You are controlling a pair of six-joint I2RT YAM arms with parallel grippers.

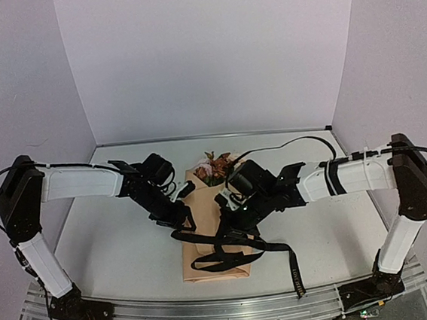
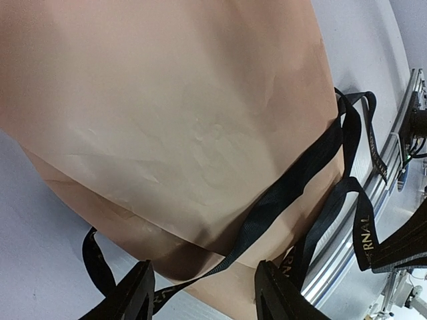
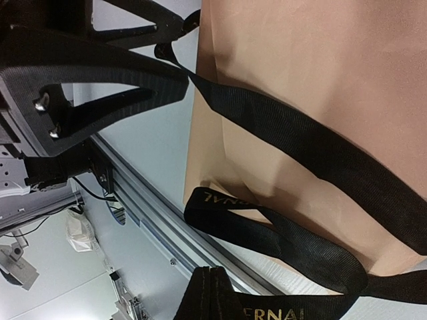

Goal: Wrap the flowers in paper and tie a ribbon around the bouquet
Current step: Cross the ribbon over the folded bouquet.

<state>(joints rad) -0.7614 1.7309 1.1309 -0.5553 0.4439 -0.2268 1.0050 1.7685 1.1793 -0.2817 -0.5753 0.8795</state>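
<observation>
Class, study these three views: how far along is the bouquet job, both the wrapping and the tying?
Done: the flowers sit inside the paper cone. In hand: the ribbon lies looped across the cone; the right tool pinches one strand, and the left tool stands open over another. Left: no tight knot or bow shows, so the tying is not finished.

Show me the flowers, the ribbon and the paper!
flowers [image 1: 215, 166]: top view, on the blooms.
ribbon [image 3: 300, 143]: right wrist view, on the wide black band.
paper [image 2: 187, 100]: left wrist view, on its flat middle.
</observation>
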